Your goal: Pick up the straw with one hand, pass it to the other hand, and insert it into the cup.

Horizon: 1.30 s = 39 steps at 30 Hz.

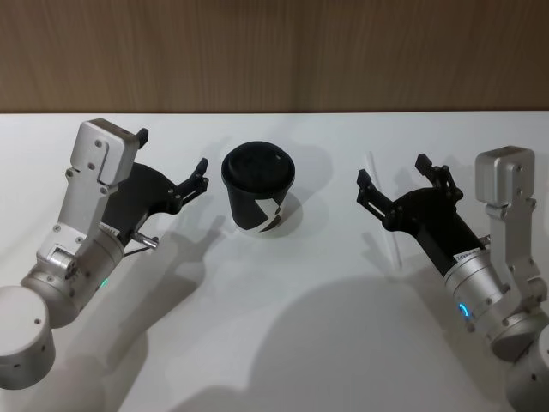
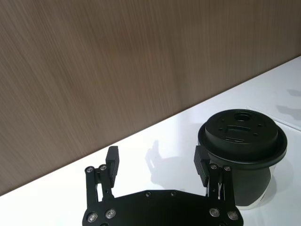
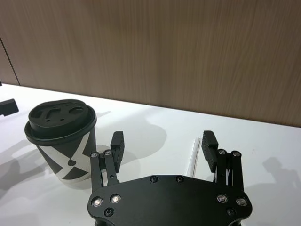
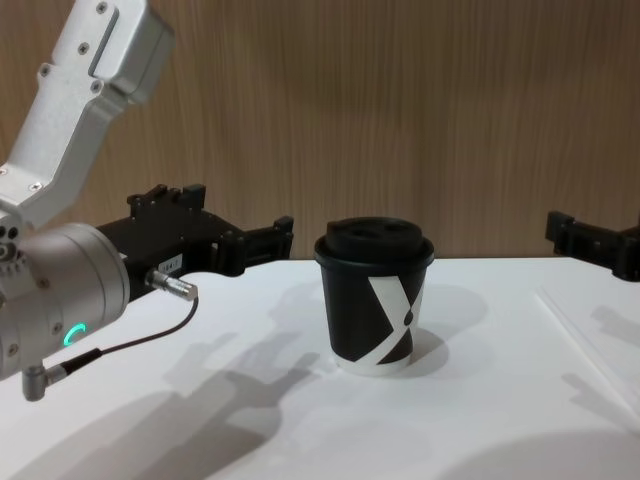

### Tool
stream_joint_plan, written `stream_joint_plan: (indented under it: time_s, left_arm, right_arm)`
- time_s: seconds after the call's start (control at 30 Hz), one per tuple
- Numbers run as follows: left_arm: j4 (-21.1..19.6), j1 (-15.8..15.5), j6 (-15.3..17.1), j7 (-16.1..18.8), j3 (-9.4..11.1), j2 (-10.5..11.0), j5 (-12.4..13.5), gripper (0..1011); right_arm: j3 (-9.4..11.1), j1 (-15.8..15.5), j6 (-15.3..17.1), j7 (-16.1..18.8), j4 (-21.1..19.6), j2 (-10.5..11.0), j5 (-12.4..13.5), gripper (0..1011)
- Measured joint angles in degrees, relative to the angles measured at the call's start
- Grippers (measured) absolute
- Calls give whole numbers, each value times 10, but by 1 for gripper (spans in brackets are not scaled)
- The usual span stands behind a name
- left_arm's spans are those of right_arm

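- Hovering above the white table, the right claw has its fingers spread wide apart and grips nothing.
- The straw lies flat on the table under that claw, in the gap between its two fingers.
- From the right wrist, the straw runs close beside one finger, and its near end is hidden behind the claw's black body.
- White on white, the straw is hard to make out in the chest view, where the right claw is cut off at the edge.
- The right claw's fingertips do not touch the table.
- The cup stands upright with its lid on, between the two claws and apart from both.
- The left claw is also spread apart and empty, just beside the cup.
- From the left wrist, one finger partly covers the cup.
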Motion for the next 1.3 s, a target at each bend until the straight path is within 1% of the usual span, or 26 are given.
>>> stream_joint_plan:
  time_s: [1.3]
  left_arm:
    - [0,0,0,0,0,0,0,1003]
  right_arm:
    - [0,0,0,0,0,0,0,1001]
